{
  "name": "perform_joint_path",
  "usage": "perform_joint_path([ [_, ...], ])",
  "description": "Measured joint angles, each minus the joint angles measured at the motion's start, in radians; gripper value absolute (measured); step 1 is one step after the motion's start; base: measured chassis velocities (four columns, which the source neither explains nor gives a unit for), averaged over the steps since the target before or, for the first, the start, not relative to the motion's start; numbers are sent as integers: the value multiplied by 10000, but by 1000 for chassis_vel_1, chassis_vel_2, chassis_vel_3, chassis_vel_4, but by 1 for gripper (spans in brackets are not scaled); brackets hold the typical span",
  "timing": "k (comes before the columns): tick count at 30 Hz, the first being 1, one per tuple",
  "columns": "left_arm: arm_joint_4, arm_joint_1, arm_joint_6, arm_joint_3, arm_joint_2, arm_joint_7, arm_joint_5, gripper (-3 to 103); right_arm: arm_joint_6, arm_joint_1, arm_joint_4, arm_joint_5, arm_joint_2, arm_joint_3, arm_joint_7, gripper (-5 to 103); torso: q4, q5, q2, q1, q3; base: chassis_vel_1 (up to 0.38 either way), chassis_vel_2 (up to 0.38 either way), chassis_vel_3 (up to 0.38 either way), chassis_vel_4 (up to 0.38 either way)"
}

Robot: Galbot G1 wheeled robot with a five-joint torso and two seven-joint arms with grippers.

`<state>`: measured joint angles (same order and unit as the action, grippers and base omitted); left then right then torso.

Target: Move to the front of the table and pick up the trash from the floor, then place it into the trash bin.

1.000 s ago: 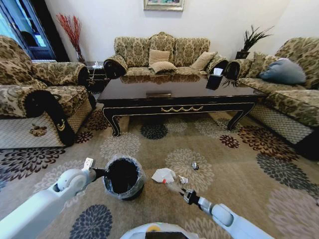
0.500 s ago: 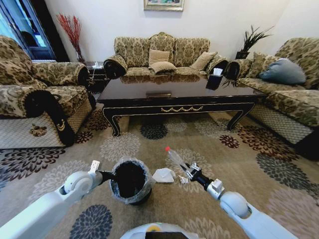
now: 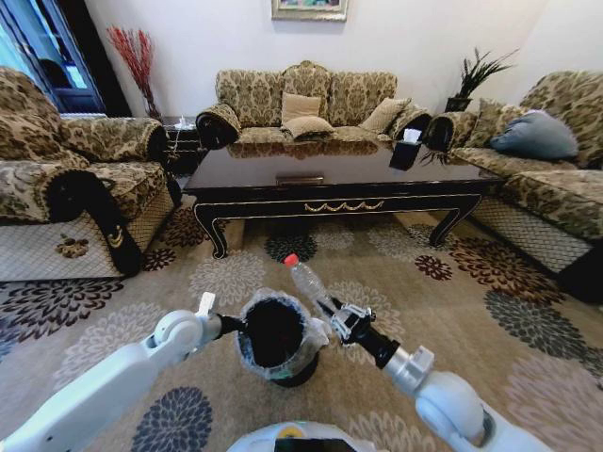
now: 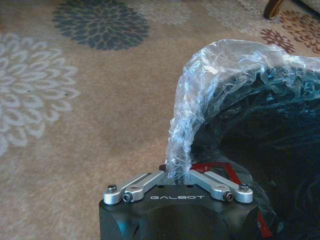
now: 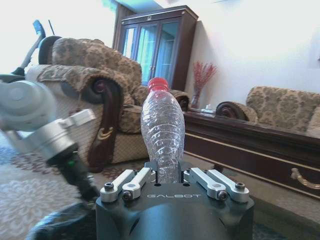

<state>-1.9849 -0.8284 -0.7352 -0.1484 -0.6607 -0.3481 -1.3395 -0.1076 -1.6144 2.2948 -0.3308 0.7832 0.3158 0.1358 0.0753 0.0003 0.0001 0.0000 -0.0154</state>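
While your right gripper (image 3: 332, 312) is clamped on the base of the clear plastic bottle (image 3: 305, 280), the bottle leans red cap up and away from you, just past the far right edge of the trash bin (image 3: 275, 336). Your left gripper (image 4: 176, 176) is pinched on the bin's left rim through the clear plastic bag (image 4: 200, 90), holding the bin over the floor (image 3: 471, 311), with the table (image 3: 344, 184) well beyond it.

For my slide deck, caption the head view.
Right pincer holds the bottle beside the trash bin gripped by the left pincer.
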Motion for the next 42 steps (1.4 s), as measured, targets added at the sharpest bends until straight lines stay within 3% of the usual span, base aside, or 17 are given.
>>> perform_joint_path([
  [8,322,1133,0,-1707,-653,-552,-208,0,65,138,-51,486,364,-782,24,19,1,-2,0,0,0,0,0,0,0],
  [17,419,1852,0,-2390,-986,-888,-592,0,77,61,-302,811,551,-1054,43,19,1,-3,0,0,-1,0,0,0,0],
  [18,419,1940,0,-2454,-985,-922,-623,0,76,84,-334,808,551,-1058,53,24,-1,-2,0,0,-1,0,0,0,0],
  [20,419,2001,0,-2494,-985,-938,-660,0,76,109,-353,803,551,-1062,58,24,-2,-2,0,0,-1,0,0,0,0],
  [24,419,2077,-1,-2535,-993,-983,-728,0,77,127,-391,764,563,-1059,58,46,0,-2,0,0,-1,0,0,0,0],
  [25,419,2077,-1,-2535,-993,-983,-728,0,77,127,-391,764,563,-1059,58,46,0,-2,0,0,-1,0,0,0,0],
  [30,459,2075,-4,-2482,-927,-988,-713,0,80,86,-422,780,582,-1019,45,67,-1,-4,0,0,-1,0,0,0,0],
  [33,466,2082,-4,-2418,-865,-986,-710,0,111,88,-429,792,598,-1023,7,73,0,-3,0,0,-1,0,0,0,0],
  [36,453,1999,-4,-2327,-790,-981,-668,0,132,70,-430,805,632,-1026,-12,89,1,-3,0,0,-1,0,0,0,0],
  [39,431,1758,-4,-2115,-680,-949,-578,0,134,50,-431,803,667,-1002,-41,97,1,-4,0,0,-1,0,0,0,0],
  [42,426,1514,-4,-1842,-551,-908,-488,0,141,57,-430,771,683,-964,-82,99,1,-4,0,0,-1,0,0,0,0],
])
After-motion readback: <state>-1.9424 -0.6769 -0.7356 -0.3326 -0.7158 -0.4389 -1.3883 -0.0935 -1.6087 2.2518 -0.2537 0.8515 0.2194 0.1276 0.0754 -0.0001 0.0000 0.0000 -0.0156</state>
